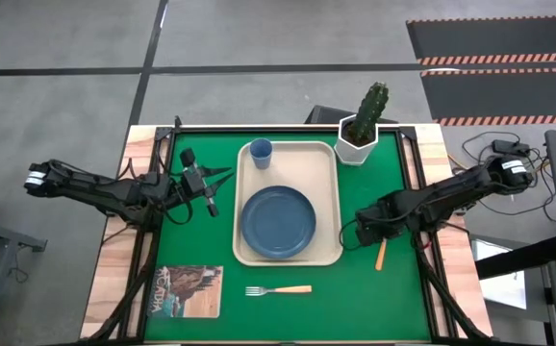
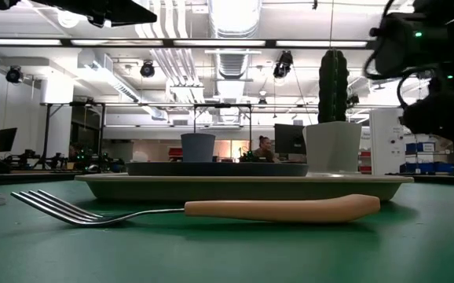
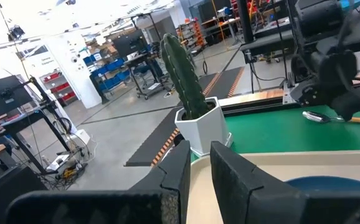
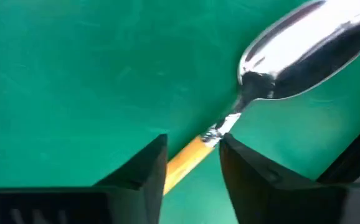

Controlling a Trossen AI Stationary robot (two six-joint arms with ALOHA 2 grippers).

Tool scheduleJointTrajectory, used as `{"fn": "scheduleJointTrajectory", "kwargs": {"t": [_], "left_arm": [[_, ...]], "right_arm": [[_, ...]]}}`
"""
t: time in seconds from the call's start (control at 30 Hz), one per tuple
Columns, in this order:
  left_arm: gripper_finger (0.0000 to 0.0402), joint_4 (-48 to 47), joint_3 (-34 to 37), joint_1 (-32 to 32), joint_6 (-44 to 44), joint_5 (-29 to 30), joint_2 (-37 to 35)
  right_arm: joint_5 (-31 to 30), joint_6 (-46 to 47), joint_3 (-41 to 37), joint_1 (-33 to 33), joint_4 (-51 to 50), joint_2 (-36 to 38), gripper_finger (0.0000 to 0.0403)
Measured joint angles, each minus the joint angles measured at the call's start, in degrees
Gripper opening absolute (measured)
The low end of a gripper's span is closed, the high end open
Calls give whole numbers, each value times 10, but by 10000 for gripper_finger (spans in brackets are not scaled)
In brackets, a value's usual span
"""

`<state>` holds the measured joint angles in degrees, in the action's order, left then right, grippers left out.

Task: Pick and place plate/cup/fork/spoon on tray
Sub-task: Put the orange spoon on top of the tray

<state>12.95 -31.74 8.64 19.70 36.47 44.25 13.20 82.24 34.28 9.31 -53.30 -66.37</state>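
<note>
The cream tray (image 1: 332, 159) lies mid-table. The dark blue plate (image 1: 278, 222) rests flat on its near half, and the blue cup (image 1: 261, 152) stands upright at its far left corner. The fork (image 1: 278, 289) lies flat on the green mat near the tray's near edge; it is close by in the low view (image 2: 211, 209). The spoon (image 1: 381, 255) lies just right of the tray, under my right gripper (image 1: 361, 231), which is opening around it. My left gripper (image 1: 222, 177) is shut and empty, raised left of the tray. My right gripper has the spoon's orange handle (image 4: 189, 155) between its two fingers, just behind the silver neck. The fingers come from above, pointing down, and lie across the spoon. The bowl (image 4: 304, 53) sticks out past the fingers; I cannot tell whether the spoon is off the mat.
A white hexagonal pot with a cactus (image 1: 360, 144) stands at the tray's far right corner. A picture-covered booklet (image 1: 187, 290) lies at the near left. Bare green mat lies between the booklet, the fork and the table's near edge.
</note>
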Motion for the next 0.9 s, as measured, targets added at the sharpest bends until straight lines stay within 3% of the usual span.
{"fn": "scheduleJointTrajectory", "kwargs": {"t": [0.17, 0.33, 0.47, 0.73, 0.9], "left_arm": [[44, -1, 2, 0, 0, 0, 0], [44, -1, 2, 0, 0, 0, 0], [44, 0, 2, 0, 0, 0, 0], [44, 1, 2, 0, 0, 0, 0], [44, 1, 2, 0, 0, 0, 0]], "right_arm": [[-33, 55, -14, 42, 11, -5, 174], [-41, 82, -31, 71, 48, -12, 171], [-44, 79, -36, 76, 69, -17, 137], [-55, 57, -35, 76, 74, -18, 33], [-55, 39, -33, 76, 65, -13, 29]]}}
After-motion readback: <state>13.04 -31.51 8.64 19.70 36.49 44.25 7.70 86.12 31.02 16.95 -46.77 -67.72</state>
